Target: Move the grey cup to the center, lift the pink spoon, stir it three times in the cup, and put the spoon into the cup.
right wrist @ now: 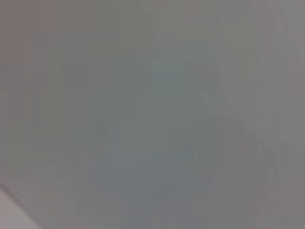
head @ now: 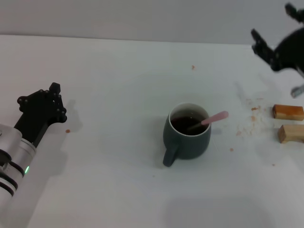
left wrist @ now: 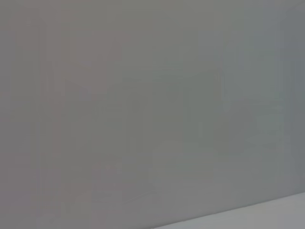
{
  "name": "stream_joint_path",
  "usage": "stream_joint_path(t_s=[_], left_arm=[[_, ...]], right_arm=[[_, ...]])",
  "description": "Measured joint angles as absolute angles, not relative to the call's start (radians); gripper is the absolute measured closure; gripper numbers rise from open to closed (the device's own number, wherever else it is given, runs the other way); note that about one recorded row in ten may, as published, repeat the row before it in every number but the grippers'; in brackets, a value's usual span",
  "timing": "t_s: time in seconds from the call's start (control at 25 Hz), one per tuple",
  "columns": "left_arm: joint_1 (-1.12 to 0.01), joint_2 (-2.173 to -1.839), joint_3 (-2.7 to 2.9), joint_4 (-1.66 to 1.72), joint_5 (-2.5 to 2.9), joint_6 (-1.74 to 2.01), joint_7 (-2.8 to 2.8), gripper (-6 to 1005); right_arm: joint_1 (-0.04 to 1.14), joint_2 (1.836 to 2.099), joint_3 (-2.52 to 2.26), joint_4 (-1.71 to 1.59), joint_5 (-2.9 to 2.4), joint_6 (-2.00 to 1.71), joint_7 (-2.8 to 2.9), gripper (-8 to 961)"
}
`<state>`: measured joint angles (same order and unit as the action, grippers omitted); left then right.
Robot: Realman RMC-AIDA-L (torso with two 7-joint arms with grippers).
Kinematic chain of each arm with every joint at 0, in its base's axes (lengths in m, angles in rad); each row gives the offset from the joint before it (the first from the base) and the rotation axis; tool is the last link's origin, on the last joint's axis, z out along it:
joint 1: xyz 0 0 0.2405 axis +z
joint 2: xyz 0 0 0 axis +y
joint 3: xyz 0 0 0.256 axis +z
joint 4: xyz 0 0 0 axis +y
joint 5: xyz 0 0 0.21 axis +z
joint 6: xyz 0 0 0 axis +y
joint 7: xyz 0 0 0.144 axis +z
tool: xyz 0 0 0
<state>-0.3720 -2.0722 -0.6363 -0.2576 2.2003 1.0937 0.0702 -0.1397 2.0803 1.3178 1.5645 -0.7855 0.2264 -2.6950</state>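
With the pink spoon (head: 212, 118) already leaning in the grey cup (head: 187, 131) mid-table, we are parking the empty-looking right gripper (head: 278, 50) far right and the left gripper (head: 42, 108) far left, steering clear of the protruding handle.

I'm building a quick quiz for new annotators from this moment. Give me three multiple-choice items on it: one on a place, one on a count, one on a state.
1. Where is the spoon?
A. on the table by the blocks
B. in the cup
C. in the right tool

2. How many wooden blocks are there?
A. one
B. two
C. four

3. What is in the cup besides the spoon?
A. dark liquid
B. nothing
C. white foam

Answers:
1 B: the spoon leans in the cup, pink handle over the rim.
2 B: two wooden blocks lie at the table's right edge.
3 A: dark liquid shows against the pale inner wall.
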Motion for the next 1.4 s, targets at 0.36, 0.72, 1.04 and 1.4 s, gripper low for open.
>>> stream_joint_path(t_s=[0.36, 0.72, 1.04, 1.4], left_arm=[[-0.37, -2.072, -0.666, -0.26, 2.199, 1.069, 0.071, 1001], [-0.38, -2.074, -0.666, -0.263, 2.2, 1.031, 0.071, 1001], [-0.385, -2.076, -0.665, -0.272, 2.2, 1.016, 0.071, 1001], [-0.381, -2.076, -0.659, -0.283, 2.201, 1.015, 0.071, 1001]], right_arm=[[-0.119, 2.087, 1.517, 1.22, -0.526, 0.695, -2.88, 300], [-0.088, 2.085, 1.6, 1.348, -0.228, 0.23, -2.882, 300], [0.044, 2.085, 1.771, 1.545, -0.243, -0.406, -2.882, 300], [0.212, 2.082, 1.676, 1.47, -1.04, -0.952, -2.339, 301]])
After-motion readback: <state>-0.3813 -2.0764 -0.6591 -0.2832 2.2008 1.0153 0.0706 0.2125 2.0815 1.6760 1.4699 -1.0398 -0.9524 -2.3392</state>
